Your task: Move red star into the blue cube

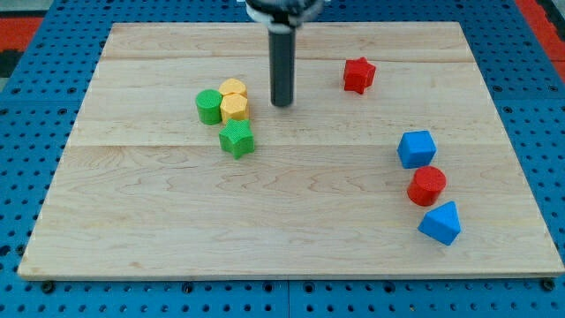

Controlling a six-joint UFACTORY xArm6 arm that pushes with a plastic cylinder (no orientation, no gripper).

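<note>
The red star (358,75) lies near the view's top, right of centre. The blue cube (417,148) sits lower at the view's right, well apart from the star. My tip (282,103) rests on the board left of the red star, with a clear gap between them, and just right of the yellow blocks. It touches no block.
A red cylinder (427,185) and a blue triangular block (440,223) sit just below the blue cube. At the view's left are a green cylinder (209,106), two yellow blocks (234,102) and a green star (237,139). The wooden board (132,212) lies on blue pegboard.
</note>
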